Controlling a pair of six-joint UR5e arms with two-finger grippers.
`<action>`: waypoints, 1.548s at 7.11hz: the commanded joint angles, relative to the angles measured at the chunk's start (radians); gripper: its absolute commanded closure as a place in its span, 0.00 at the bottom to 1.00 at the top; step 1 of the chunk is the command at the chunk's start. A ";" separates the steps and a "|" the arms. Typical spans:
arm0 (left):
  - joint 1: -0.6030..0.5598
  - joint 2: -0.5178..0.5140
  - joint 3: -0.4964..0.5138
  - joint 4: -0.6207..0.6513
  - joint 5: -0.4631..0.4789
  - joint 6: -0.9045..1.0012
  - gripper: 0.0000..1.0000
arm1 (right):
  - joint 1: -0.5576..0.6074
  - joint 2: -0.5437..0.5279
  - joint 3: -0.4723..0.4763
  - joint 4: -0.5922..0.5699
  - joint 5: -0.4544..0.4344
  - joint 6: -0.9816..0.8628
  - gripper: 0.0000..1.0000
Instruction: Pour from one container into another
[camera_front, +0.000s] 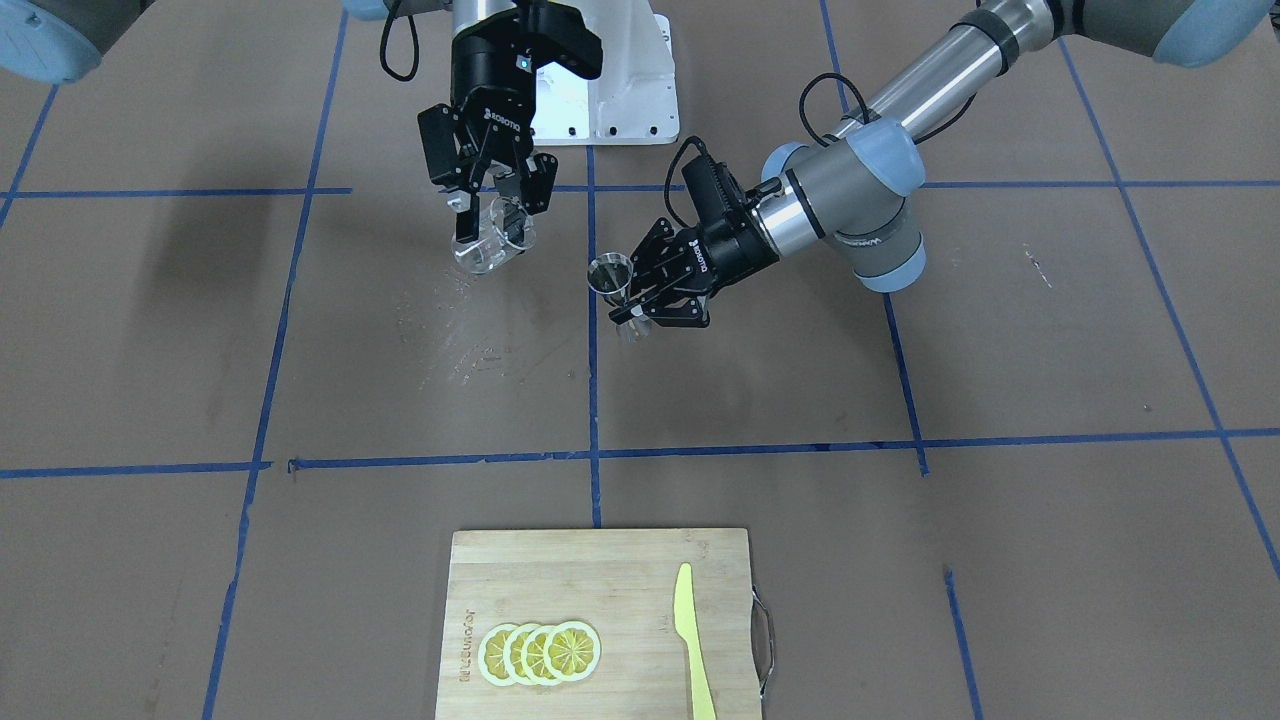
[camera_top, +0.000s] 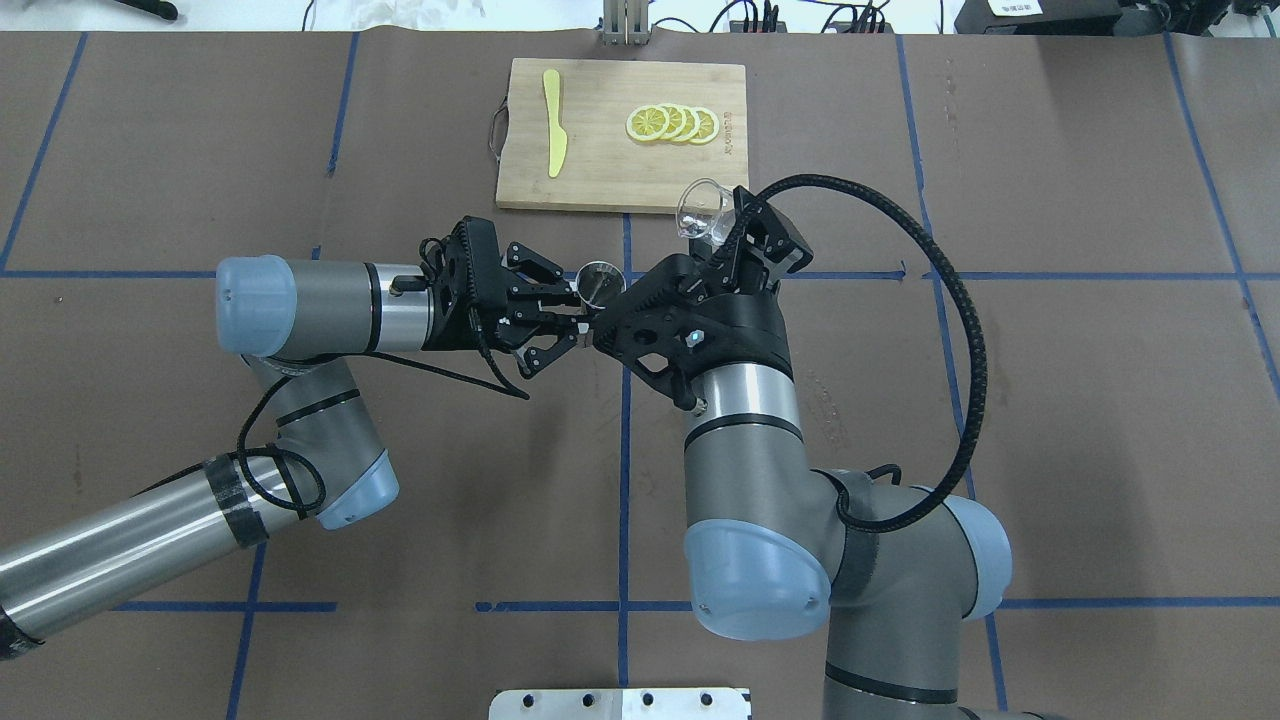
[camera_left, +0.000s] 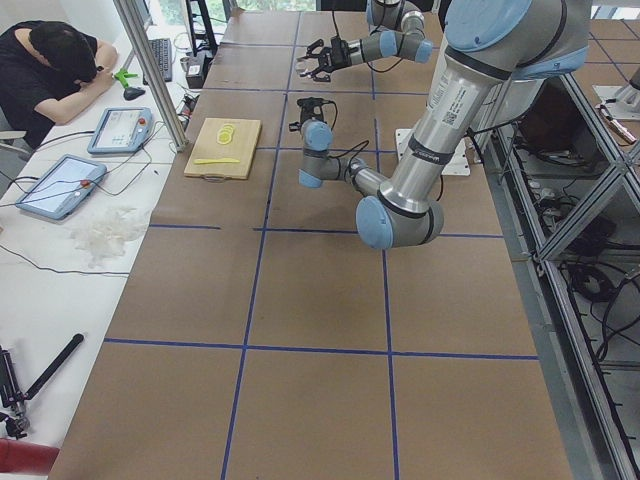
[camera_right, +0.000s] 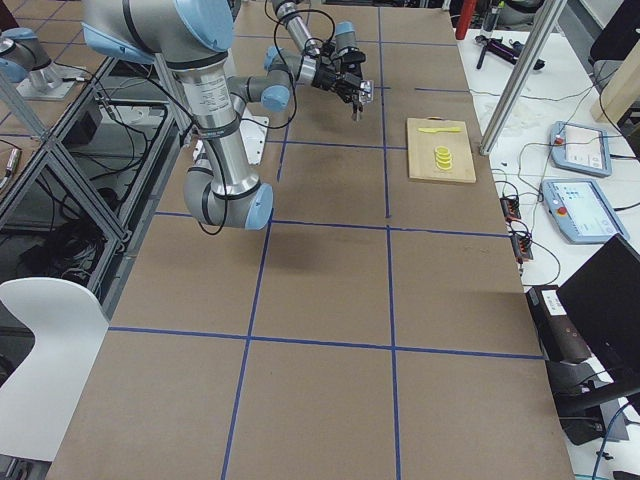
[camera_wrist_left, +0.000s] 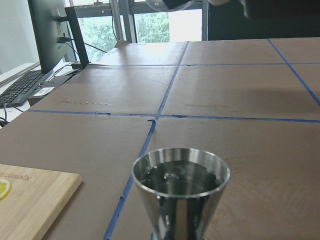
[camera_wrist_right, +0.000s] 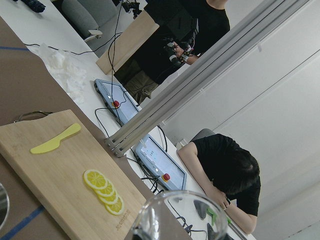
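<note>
Glass cup (camera_front: 488, 250) clamped in right gripper (camera_front: 492, 218), jigger (camera_front: 610, 276) in left gripper (camera_front: 628, 308)

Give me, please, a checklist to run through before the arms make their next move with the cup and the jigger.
1. Grip on the glass cup: ok, right end effector shut on it, cup tilted.
2. Grip on the jigger: ok, left end effector shut on it, mouth up.
3. Fill of the jigger: ok, liquid shows in the left wrist view.
4. Cup rim over the jigger's mouth: not ok, the cup sits off to one side.
5. Any liquid in the cup: cannot tell.
6. Dryness of the table: not ok, wet streaks near the cup.
</note>
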 joint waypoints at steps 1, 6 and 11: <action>-0.005 0.012 -0.024 0.000 0.000 -0.008 1.00 | 0.000 -0.030 -0.001 0.056 0.001 0.006 1.00; -0.008 0.247 -0.232 -0.027 0.113 -0.227 1.00 | 0.000 -0.035 -0.002 0.058 -0.002 0.009 1.00; 0.131 0.451 -0.252 -0.183 0.640 -0.403 1.00 | 0.000 -0.035 -0.001 0.058 -0.003 0.011 1.00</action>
